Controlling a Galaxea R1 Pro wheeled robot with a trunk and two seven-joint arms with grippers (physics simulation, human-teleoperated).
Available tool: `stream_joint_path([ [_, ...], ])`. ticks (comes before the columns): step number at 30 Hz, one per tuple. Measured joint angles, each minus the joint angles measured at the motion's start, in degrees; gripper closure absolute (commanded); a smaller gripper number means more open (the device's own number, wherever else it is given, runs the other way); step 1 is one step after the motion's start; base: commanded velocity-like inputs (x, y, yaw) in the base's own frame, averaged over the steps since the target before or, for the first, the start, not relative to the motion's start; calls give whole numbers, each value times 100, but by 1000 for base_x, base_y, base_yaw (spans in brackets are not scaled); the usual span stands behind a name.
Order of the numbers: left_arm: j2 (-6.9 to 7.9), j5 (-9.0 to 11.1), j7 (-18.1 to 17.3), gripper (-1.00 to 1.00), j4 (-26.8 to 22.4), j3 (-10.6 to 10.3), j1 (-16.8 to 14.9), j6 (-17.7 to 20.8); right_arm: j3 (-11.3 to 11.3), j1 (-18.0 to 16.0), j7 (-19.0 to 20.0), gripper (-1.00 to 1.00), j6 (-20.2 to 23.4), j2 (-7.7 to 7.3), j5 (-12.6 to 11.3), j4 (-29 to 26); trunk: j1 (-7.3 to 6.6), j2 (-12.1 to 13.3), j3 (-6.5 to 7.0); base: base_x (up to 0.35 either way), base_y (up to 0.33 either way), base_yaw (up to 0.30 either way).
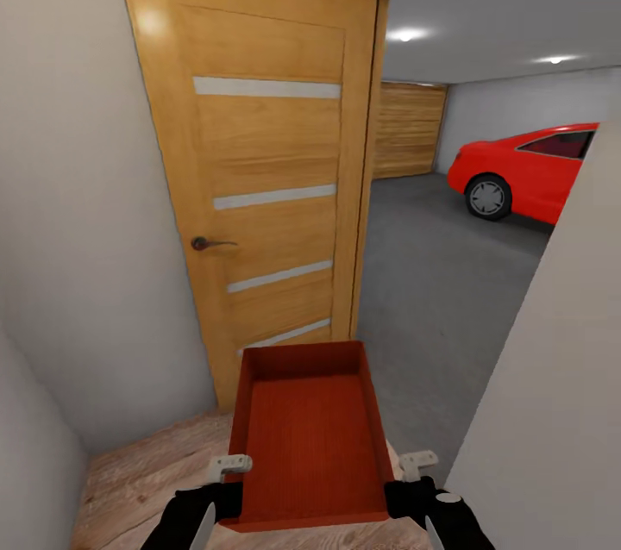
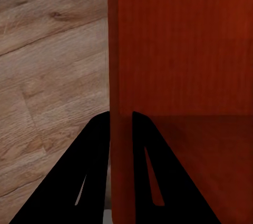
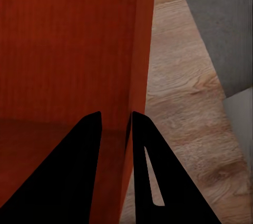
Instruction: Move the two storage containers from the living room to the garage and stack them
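Observation:
I hold one red-orange storage container [image 1: 309,434] level in front of me, its ribbed bottom showing and nothing inside. My left gripper [image 1: 226,494] is shut on its left wall, whose thin edge [image 2: 120,76] runs between the black fingers [image 2: 97,155]. At the opposite side my right gripper [image 1: 401,494] is shut on the right wall [image 3: 141,50]. Ahead through the doorway lies the garage with its dark grey concrete floor [image 1: 431,274]. I stand on light wood planks [image 1: 147,472] at the threshold.
An open wooden door [image 1: 259,188] with a dark handle [image 1: 203,244] stands close on the left, against a pale wall. A white wall [image 1: 552,378] edges the doorway on the right. A red car [image 1: 526,171] and a wooden garage door [image 1: 410,129] lie farther in.

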Motion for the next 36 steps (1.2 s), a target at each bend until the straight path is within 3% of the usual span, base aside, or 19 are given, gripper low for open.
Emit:
stream_joint_path([
  [31,0,2,0,100,0,-1,0,-4,0,0,0,100,-4,0,-1,0,-1,0,0,29,0,-275],
  [36,1,1,1,100,-2,-1,1,-2,1,-1,-1,100,-3,0,2,2,-1,0,0,108,26,-99],
])
